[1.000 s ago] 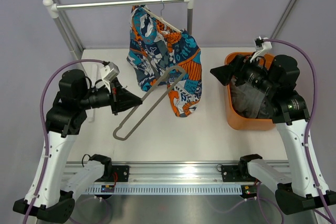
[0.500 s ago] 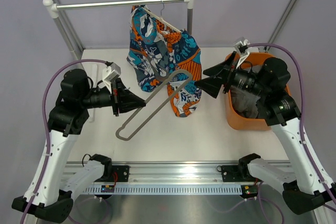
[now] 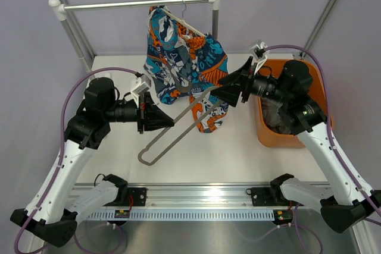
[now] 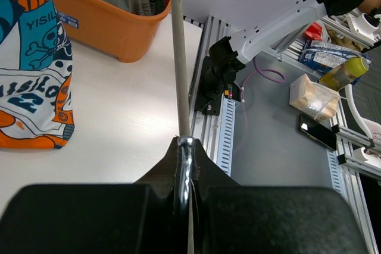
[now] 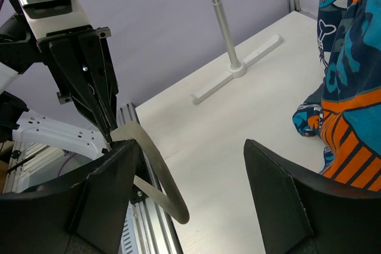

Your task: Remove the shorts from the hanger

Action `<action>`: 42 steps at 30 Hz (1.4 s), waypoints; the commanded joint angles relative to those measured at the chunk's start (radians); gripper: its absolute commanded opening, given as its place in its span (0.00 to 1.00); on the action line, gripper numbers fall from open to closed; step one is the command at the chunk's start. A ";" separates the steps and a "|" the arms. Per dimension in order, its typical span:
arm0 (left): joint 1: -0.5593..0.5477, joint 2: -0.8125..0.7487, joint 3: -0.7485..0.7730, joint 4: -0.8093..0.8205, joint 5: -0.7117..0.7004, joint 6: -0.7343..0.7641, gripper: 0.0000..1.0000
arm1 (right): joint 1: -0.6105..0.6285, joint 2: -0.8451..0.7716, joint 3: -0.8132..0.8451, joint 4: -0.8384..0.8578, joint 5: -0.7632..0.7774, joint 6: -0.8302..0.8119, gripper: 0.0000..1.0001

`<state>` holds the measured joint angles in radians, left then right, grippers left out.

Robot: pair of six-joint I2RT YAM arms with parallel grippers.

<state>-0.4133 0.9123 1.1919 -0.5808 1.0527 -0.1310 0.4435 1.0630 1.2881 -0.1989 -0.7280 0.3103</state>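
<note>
The shorts (image 3: 186, 57), printed teal, orange, white and black, hang from the rail under a thin white bar with a wire hook (image 3: 181, 3). They also show in the left wrist view (image 4: 30, 69) and the right wrist view (image 5: 351, 57). My left gripper (image 3: 171, 123) is shut on the long grey hanger (image 3: 141, 158), whose far end reaches into the shorts. Its bar runs out from the closed jaws (image 4: 177, 57). My right gripper (image 3: 225, 90) is open and empty beside the shorts' right edge. The hanger's curved end (image 5: 156, 171) lies by its left finger.
An orange bin (image 3: 265, 136) holding grey cloth stands at the right, also in the left wrist view (image 4: 113, 28). The metal rail (image 3: 119, 5) spans the back on white posts. Its foot (image 5: 238, 69) rests on the white table.
My right arm has swung left from over the bin to the shorts' right edge, still open. My left arm has pushed right with the hanger.
</note>
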 commanded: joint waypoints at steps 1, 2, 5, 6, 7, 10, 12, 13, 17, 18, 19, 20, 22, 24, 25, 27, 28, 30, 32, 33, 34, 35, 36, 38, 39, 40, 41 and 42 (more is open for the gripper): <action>-0.016 -0.001 0.008 0.073 -0.008 -0.012 0.00 | 0.018 0.009 0.031 0.021 -0.002 -0.023 0.74; -0.016 -0.001 0.009 0.075 -0.016 -0.013 0.00 | 0.021 0.008 0.027 0.010 0.001 -0.028 0.61; -0.016 0.003 0.018 0.076 -0.034 -0.016 0.00 | 0.026 -0.004 0.014 -0.016 0.027 -0.040 0.45; -0.016 0.003 0.026 0.076 -0.036 -0.015 0.00 | 0.027 -0.011 0.010 -0.020 0.035 -0.042 0.42; -0.016 0.003 0.029 0.078 -0.040 -0.016 0.00 | 0.027 -0.021 0.007 -0.025 0.039 -0.048 0.36; -0.016 0.005 0.040 0.073 -0.062 -0.016 0.00 | 0.027 -0.049 -0.010 -0.042 0.058 -0.059 0.22; -0.016 0.005 0.041 0.070 -0.072 -0.018 0.00 | 0.027 -0.060 -0.021 -0.053 0.073 -0.063 0.13; -0.016 0.004 0.043 0.068 -0.076 -0.015 0.00 | 0.029 -0.072 -0.023 -0.059 0.076 -0.069 0.10; -0.016 -0.003 0.046 0.070 -0.091 -0.016 0.00 | 0.029 -0.097 -0.042 -0.094 0.107 -0.086 0.00; -0.016 -0.004 0.049 0.070 -0.092 -0.018 0.00 | 0.029 -0.103 -0.047 -0.096 0.111 -0.086 0.00; -0.016 -0.004 0.051 0.068 -0.092 -0.019 0.00 | 0.029 -0.113 -0.053 -0.100 0.116 -0.089 0.00; -0.016 -0.006 0.055 0.070 -0.095 -0.021 0.00 | 0.029 -0.120 -0.067 -0.105 0.127 -0.088 0.00; -0.016 -0.009 0.060 0.072 -0.094 -0.025 0.00 | 0.029 -0.136 -0.082 -0.108 0.139 -0.088 0.00; -0.016 -0.012 0.070 0.072 -0.095 -0.027 0.00 | 0.029 -0.149 -0.105 -0.114 0.168 -0.091 0.00; -0.016 -0.013 0.075 0.072 -0.094 -0.028 0.00 | 0.029 -0.158 -0.113 -0.116 0.179 -0.091 0.00; -0.016 -0.015 0.081 0.071 -0.089 -0.033 0.00 | 0.029 -0.169 -0.141 -0.109 0.214 -0.086 0.00; -0.016 -0.015 0.083 0.072 -0.085 -0.036 0.00 | 0.027 -0.173 -0.147 -0.106 0.222 -0.077 0.00; -0.016 -0.018 0.083 0.071 -0.083 -0.038 0.00 | 0.029 -0.176 -0.162 -0.097 0.231 -0.066 0.00; -0.016 -0.020 0.081 0.072 -0.080 -0.039 0.00 | 0.027 -0.179 -0.176 -0.080 0.233 -0.044 0.00; -0.016 -0.021 0.084 0.072 -0.077 -0.042 0.00 | 0.029 -0.181 -0.184 -0.076 0.234 -0.025 0.00; -0.016 -0.024 0.086 0.072 -0.073 -0.042 0.00 | 0.027 -0.187 -0.200 -0.067 0.234 -0.016 0.00; -0.016 -0.026 0.087 0.072 -0.071 -0.044 0.00 | 0.027 -0.190 -0.208 -0.050 0.236 -0.008 0.00; -0.016 -0.027 0.090 0.067 -0.072 -0.042 0.00 | 0.027 -0.193 -0.217 -0.043 0.237 0.007 0.00; -0.016 -0.032 0.098 0.062 -0.065 -0.041 0.00 | 0.029 -0.195 -0.236 -0.031 0.239 0.018 0.00; -0.016 -0.033 0.101 0.059 -0.063 -0.041 0.00 | 0.029 -0.196 -0.240 -0.030 0.242 0.027 0.00; -0.016 -0.036 0.104 0.056 -0.063 -0.041 0.00 | 0.027 -0.196 -0.249 -0.030 0.243 0.030 0.00; -0.016 -0.038 0.107 0.056 -0.063 -0.041 0.00 | 0.029 -0.196 -0.254 -0.027 0.249 0.035 0.00; -0.016 -0.042 0.110 0.053 -0.063 -0.042 0.00 | 0.027 -0.198 -0.259 -0.025 0.251 0.042 0.00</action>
<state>-0.4316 0.9176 1.2255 -0.6044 0.9768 -0.1898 0.4778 0.8639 1.0565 -0.1932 -0.5850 0.3149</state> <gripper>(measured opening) 0.033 0.224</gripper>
